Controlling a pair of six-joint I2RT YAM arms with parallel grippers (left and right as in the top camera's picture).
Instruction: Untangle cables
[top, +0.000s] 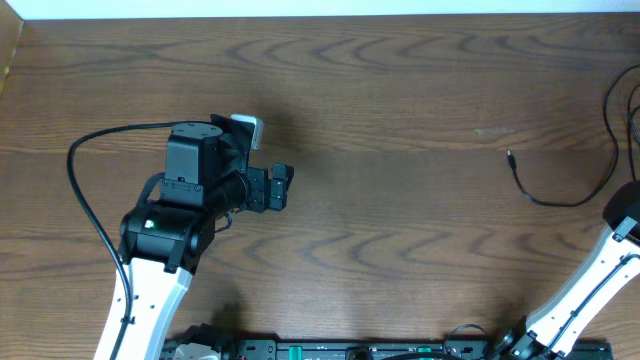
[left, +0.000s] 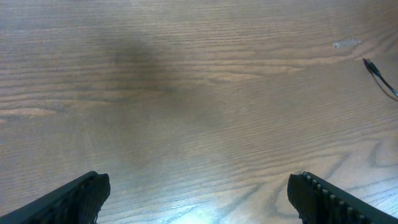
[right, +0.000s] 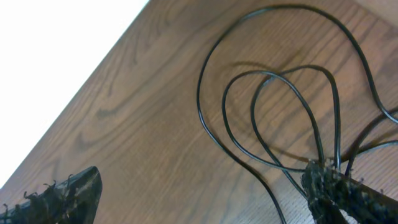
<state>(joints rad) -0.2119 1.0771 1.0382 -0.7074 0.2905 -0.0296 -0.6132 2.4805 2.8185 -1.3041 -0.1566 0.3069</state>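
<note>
The black cable (right: 199, 96) loops at upper right, reaching the open right gripper's (right: 200, 177) lower-right finger; the left gripper (left: 199, 183) also gapes open.

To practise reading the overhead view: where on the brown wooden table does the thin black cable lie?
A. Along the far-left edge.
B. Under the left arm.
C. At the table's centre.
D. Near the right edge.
D: the thin black cable curves over the brown wooden table close to its right edge, with its small plug end lying toward the middle.
</note>
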